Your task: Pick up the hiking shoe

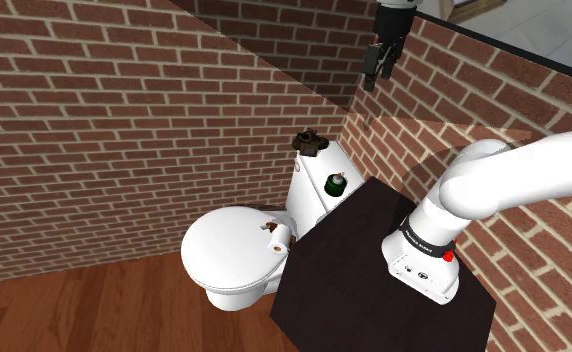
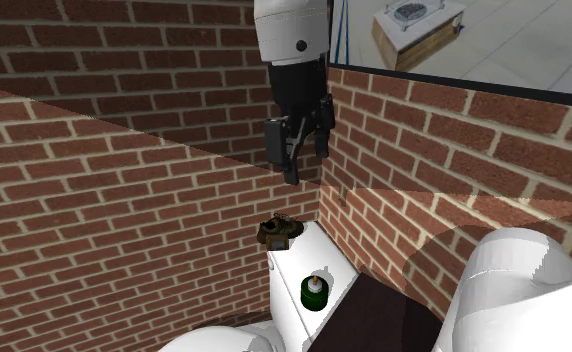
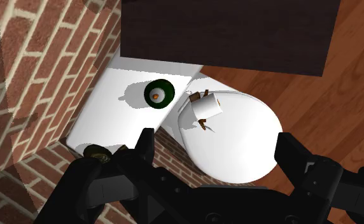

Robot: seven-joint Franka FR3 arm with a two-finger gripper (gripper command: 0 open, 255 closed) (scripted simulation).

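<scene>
Hiking shoe [image 1: 311,144] is dark brown and sits on top of the white toilet tank [image 1: 307,190], at the end tucked into the brick corner. On the same tank top, closer to the dark stand [image 1: 364,290], there's a dark green bottle [image 1: 334,184] with a pale cap. A small white roll [image 1: 277,236] lies on the closed toilet lid [image 1: 224,250]. The gripper [image 1: 379,62] hangs way up near the top of the shoulder view, well above the shoe, with brick wall [image 1: 104,120] behind it and wooden floor [image 1: 84,310] down below.

Second exterior view: the gripper [image 2: 299,150] points down with the shoe [image 2: 278,231] below it and well apart from it. The shoe is at the far end of the tank [image 2: 292,275], right by the corner, and the green bottle [image 2: 314,292] stands nearer the camera.

Wrist view: the two black fingers [image 3: 144,145] stand wide apart with nothing between them but the toilet lid [image 3: 238,143] far below, so the gripper [image 3: 216,137] is fully spread and has hold of nothing. A bit of the shoe [image 3: 98,151] peeks out beside one finger, at the tank's wall end. The bottle [image 3: 158,93] is further along the tank top [image 3: 114,105], the roll [image 3: 206,107] is on the lid, and the stand [image 3: 231,32] is beyond them.
</scene>
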